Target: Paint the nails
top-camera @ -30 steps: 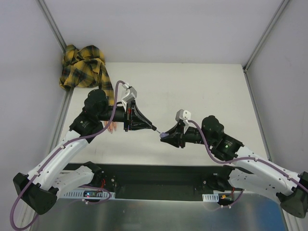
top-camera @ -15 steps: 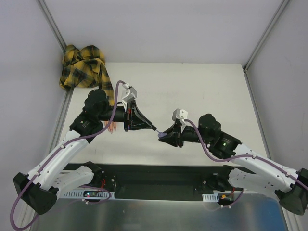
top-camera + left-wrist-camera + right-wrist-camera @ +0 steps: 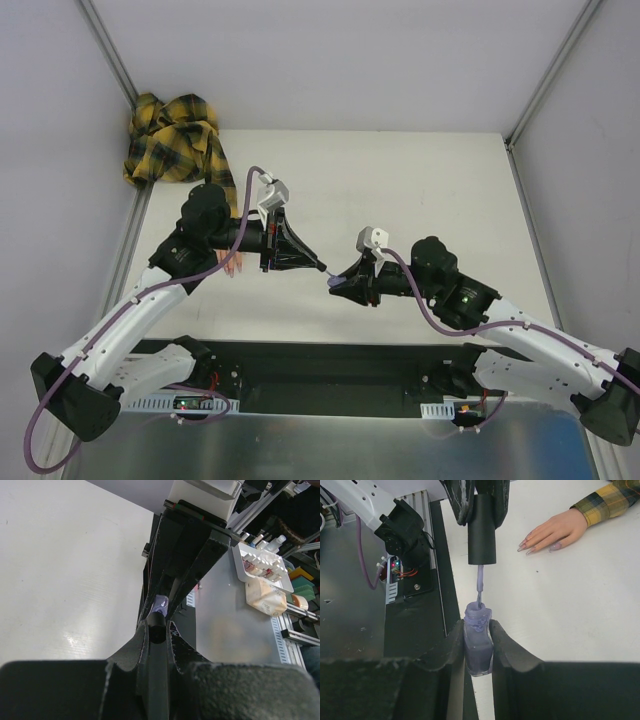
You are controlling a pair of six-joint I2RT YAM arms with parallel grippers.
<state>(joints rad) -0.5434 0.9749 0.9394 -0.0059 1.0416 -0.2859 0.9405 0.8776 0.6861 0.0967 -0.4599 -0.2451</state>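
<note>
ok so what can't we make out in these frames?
- Top external: fake hand mostly under the left arm; nails too small to judge.
- Left wrist: bottle just a sliver past the black cap and its own jaws.
- Right wrist: bristles hidden inside the bottle neck; sleeve cut off by the top-right edge.

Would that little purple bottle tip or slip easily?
Probably rigid and smooth, like glass: the purple bottle looks glossy, so it may slip in the right hand. It is open, brush stem in the neck, so tilting would likely spill polish.
</note>
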